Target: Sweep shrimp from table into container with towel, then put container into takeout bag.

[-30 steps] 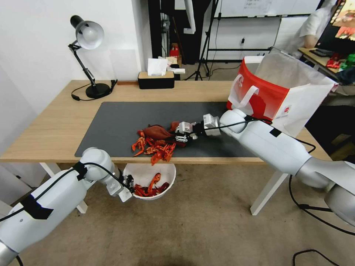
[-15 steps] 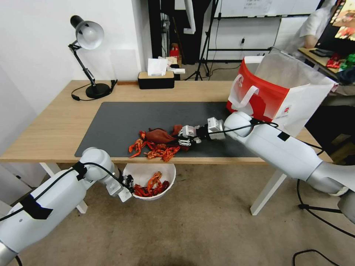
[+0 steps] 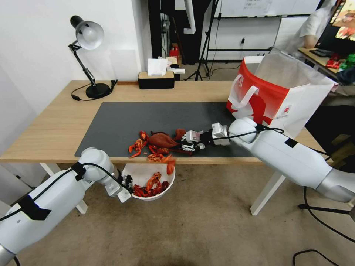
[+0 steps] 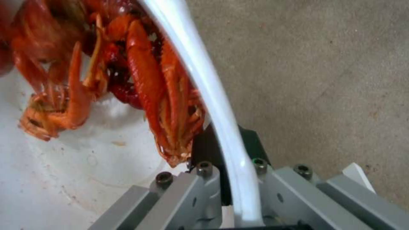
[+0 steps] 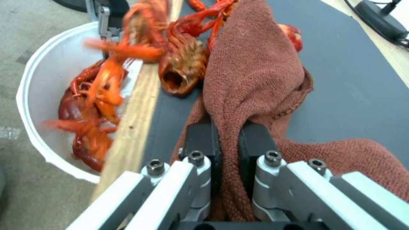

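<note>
**Shrimp at the table edge, bowl held below**

Shrimp point(image 3: 153, 146) right at the near edge of the table point(image 3: 48, 125), strewn over the dark mat point(image 3: 118, 118) just ahead of my right jaws, and one blurred red piece point(image 3: 170, 167) is in the air past the lip, above the bowl. More of them lie in the container point(image 3: 149, 176), piled against the wall nearest my left jaws.

My right gripper point(image 3: 188, 141) lies low over the mat, jaws clamped together on a fold of the towel point(image 3: 162, 139); in the right wrist view the rust-brown cloth point(image 5: 251, 80) is pinched between the two black pads point(image 5: 204, 140) and bunches out forward, touching a curled shrimp body point(image 5: 181, 68) beside the wooden edge.

My left gripper point(image 3: 127, 181) is under the table's front edge, jaws shut on the container's rim. The left wrist view shows the white rim point(image 4: 213, 95) running between my pads, one inside the bowl and one outside, with red claws point(image 4: 162, 92) lying against the inner wall.

Well off behind my right arm, the takeout bag point(image 3: 273, 94) stands upright and open on the table's far right end.
</note>
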`<state>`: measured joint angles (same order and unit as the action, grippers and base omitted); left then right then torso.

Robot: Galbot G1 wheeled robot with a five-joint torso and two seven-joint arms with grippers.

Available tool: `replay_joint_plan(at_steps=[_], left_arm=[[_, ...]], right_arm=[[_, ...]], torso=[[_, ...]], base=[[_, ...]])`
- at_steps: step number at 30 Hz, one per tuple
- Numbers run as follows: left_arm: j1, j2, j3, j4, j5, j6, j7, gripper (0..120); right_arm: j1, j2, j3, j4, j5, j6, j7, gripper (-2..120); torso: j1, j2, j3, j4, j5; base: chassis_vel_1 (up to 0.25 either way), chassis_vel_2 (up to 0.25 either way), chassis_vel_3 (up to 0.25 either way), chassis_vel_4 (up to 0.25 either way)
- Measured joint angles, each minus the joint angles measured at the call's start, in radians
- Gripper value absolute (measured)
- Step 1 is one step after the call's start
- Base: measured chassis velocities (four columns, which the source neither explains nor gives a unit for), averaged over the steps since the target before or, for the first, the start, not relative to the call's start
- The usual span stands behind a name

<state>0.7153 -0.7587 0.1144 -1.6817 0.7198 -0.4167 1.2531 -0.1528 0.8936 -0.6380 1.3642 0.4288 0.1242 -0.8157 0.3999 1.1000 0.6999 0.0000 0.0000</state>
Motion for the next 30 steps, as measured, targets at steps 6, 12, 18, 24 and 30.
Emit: replay_joint_plan(at_steps=[6, 12, 18, 24, 30], left_arm=[[0.0, -0.002, 0.0, -0.003, -0.002, 0.01, 0.003, 0], [0.0, 0.004, 0.0, -0.007, -0.005, 0.013, 0.003, 0], [0.002, 0.006, -0.005, -0.009, -0.006, 0.013, 0.003, 0], [0.002, 0.006, -0.007, -0.009, -0.007, 0.013, 0.003, 0], [0.007, 0.006, -0.009, -0.01, -0.007, 0.013, 0.004, 0]], right_arm=[[-0.011, -0.021, 0.0, 0.028, 0.001, -0.008, 0.005, 6], [-0.03, -0.041, 0.004, 0.058, 0.001, -0.009, 0.006, 6], [-0.045, -0.065, 0.001, 0.118, 0.002, -0.025, 0.006, 6], [-0.062, -0.088, -0.005, 0.195, 0.001, -0.041, 0.005, 6], [-0.087, -0.113, -0.006, 0.254, 0.015, -0.052, 0.012, 6]], torso=[[0.0, 0.0, 0.0, 0.0001, 0.0], [0.0, 0.0, 0.0, -0.0001, 0.0], [0.0, 0.0, 0.0, -0.0001, -0.0001], [0.0, 0.0, 0.0, 0.0, 0.0], [0.0, 0.0, 0.0, 0.0, 0.0]], base=[[0.0, 0.0, 0.0, 0.0], [0.0, 0.0, 0.0, 0.0], [0.0, 0.0, 0.0, 0.0], [0.0, 0.0, 0.0, 0.0], [0.0, 0.0, 0.0, 0.0]])
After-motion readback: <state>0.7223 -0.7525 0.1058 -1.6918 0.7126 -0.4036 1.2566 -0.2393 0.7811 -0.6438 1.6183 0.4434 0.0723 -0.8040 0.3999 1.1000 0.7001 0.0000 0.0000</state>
